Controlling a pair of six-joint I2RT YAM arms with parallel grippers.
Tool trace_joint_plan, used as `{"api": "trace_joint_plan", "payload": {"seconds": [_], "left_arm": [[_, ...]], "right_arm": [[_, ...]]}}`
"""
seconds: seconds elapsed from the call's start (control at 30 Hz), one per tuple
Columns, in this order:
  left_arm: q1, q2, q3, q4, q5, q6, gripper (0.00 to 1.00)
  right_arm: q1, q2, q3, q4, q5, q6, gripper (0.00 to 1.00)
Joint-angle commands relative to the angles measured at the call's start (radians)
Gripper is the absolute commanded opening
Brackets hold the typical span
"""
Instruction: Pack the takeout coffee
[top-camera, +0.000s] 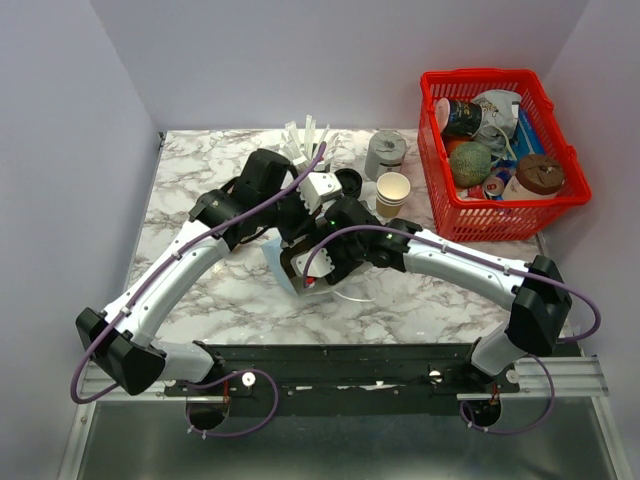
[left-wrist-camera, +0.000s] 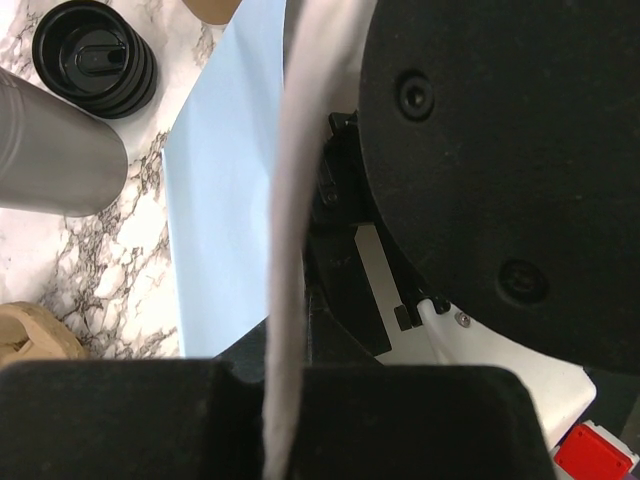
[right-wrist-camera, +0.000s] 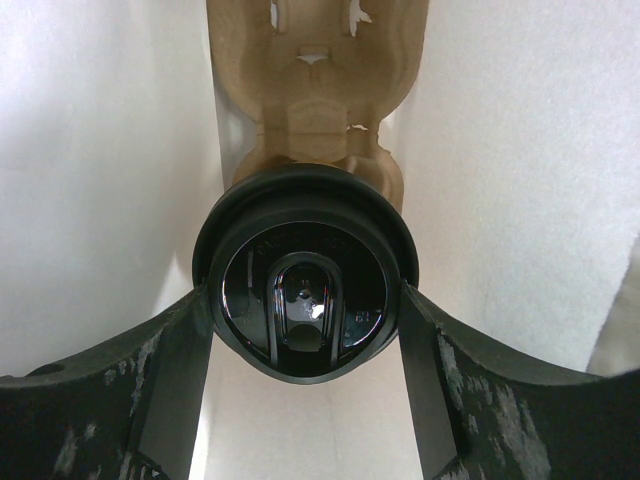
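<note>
At the bottom of the left wrist view, the left claw shows as one black bar. Its two halves are shut on the white cord handle of a pale blue and white paper bag. A black arm housing fills the right half and hides that side of the bag.

In the right wrist view, the right claw is clamped on the takeout coffee, with one scuffed black finger pressed to each side of the round black lid. The lid faces the lens squarely, so the cup's long axis runs straight away from the camera and the tan paper body is wholly hidden beneath it. The cup sits inside the bag, between its white walls, and just beyond it is a tan moulded-pulp carrier, cut off at the top edge.

In the top view both claws are buried under the crossed arms at centre frame. Only a corner of the bag shows on the marble bench.
</note>
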Motion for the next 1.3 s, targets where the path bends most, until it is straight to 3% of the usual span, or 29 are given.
{"api": "trace_joint_plan", "payload": {"seconds": [0.0, 0.57, 1.27], "left_arm": [[0.003, 0.024, 0.005, -0.074, 0.063, -0.02, 0.0], [0.026, 0.053, 0.017, -0.1, 0.103, -0.037, 0.0], [0.041, 0.056, 0.023, -0.098, 0.101, -0.043, 0.01]], "right_arm": [[-0.016, -0.044, 0.046, 0.057, -0.012, 0.007, 0.01], [-0.016, 0.011, 0.025, 0.083, 0.129, -0.005, 0.01], [-0.056, 0.103, 0.037, 0.122, 0.014, 0.012, 0.01]]}}
